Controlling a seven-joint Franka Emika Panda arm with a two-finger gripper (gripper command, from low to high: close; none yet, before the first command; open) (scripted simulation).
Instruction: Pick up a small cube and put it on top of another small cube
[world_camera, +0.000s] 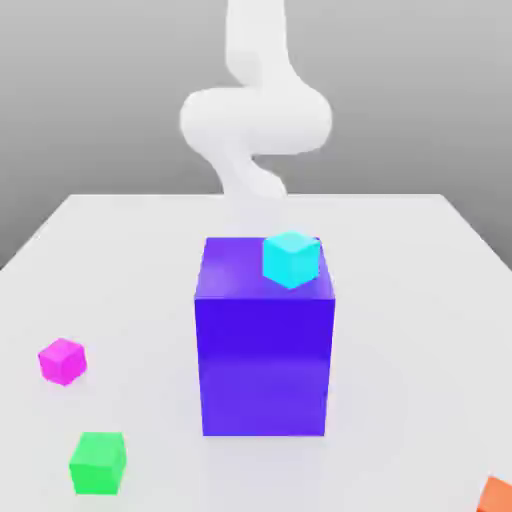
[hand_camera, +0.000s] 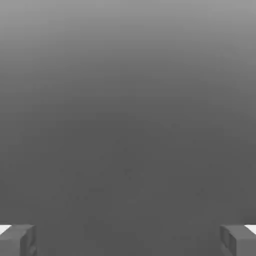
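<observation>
Nearest the camera, a green cube (world_camera: 97, 462) and an orange cube (world_camera: 497, 494) sit on the white table (world_camera: 420, 300). Pink cube (world_camera: 62, 360) lies beyond. Cyan cube (world_camera: 291, 258) rests atop the tall blue block (world_camera: 264, 350). Gripper (hand_camera: 128, 240) fingers (hand_camera: 17, 239) stand wide, holding nothing.

It was a bare simulated test scene: a plain white table (world_camera: 420, 260) against an empty grey backdrop, flat-coloured blocks (world_camera: 264, 340), a smooth white arm (world_camera: 255, 120).
</observation>
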